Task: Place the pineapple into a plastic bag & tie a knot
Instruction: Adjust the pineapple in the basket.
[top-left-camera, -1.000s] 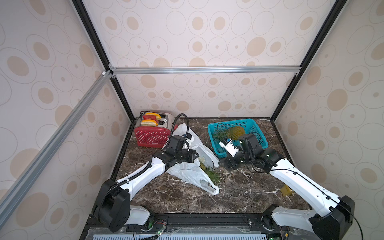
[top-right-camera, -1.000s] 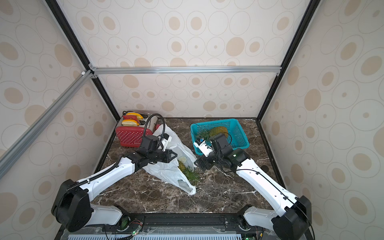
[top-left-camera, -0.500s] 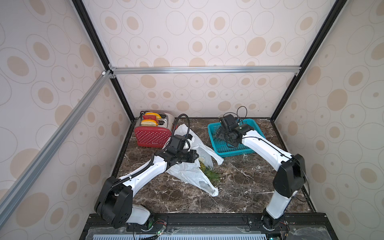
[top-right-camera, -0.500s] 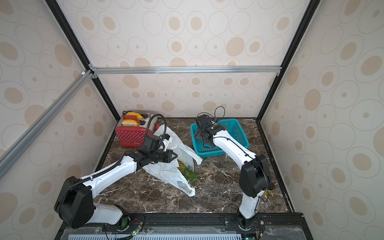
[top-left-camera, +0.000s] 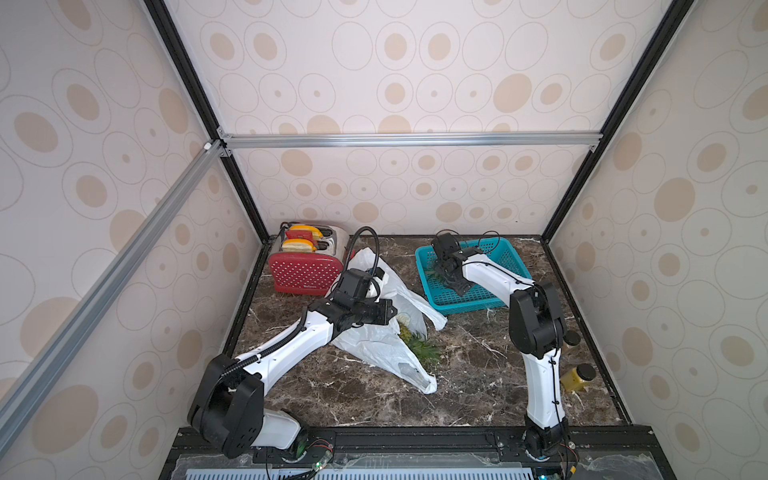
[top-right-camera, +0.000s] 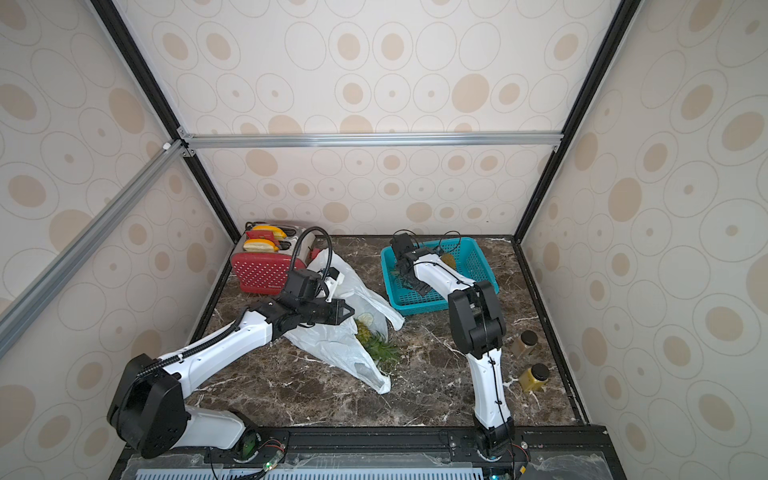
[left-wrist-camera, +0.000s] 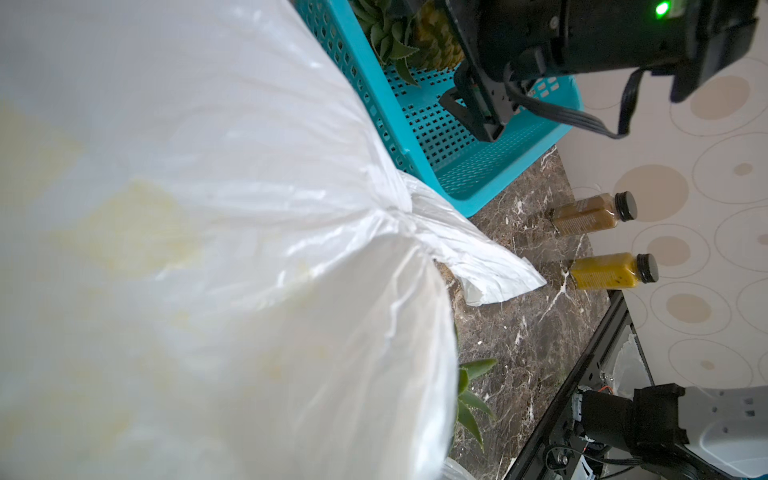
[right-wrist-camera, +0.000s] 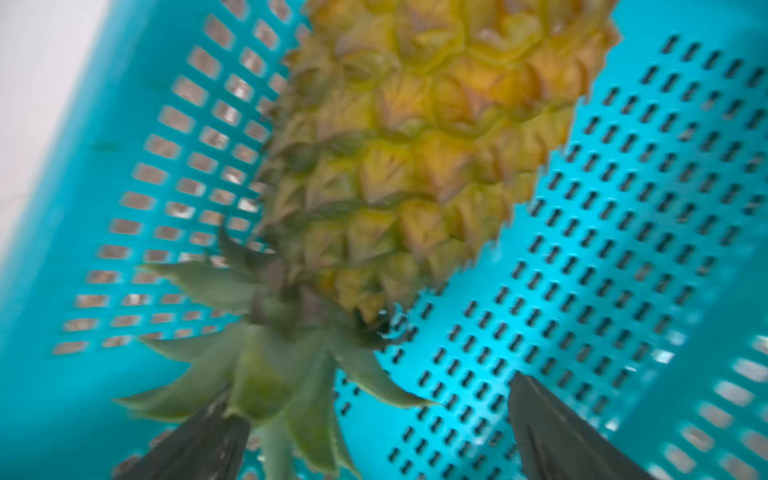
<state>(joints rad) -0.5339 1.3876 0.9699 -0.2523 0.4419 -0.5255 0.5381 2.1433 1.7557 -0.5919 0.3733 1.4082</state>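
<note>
A yellow pineapple (right-wrist-camera: 415, 145) lies in the teal basket (top-left-camera: 513, 266), its green crown towards my right gripper (right-wrist-camera: 374, 428). That gripper is open, and one of its dark fingers (right-wrist-camera: 548, 428) stands on each side of the crown. In a top view it reaches down into the basket (top-left-camera: 451, 278). The whitish plastic bag (top-left-camera: 374, 345) lies crumpled at the table's middle, and my left gripper (top-left-camera: 388, 313) is shut on its upper edge. The bag's film (left-wrist-camera: 208, 208) covers the left jaws in the left wrist view. A second pineapple (top-right-camera: 368, 334) lies in the bag, its crown poking out. No knot is in view.
A red toaster (top-left-camera: 307, 266) stands at the back left, beside the bag. Two small bottles (top-right-camera: 534, 376) (top-right-camera: 525, 343) stand by the right wall. The basket sits in the back right corner against the black frame.
My right arm has swung from the table's middle back into the basket, and its jaws have opened wider. The left arm and the bag have stayed put.
</note>
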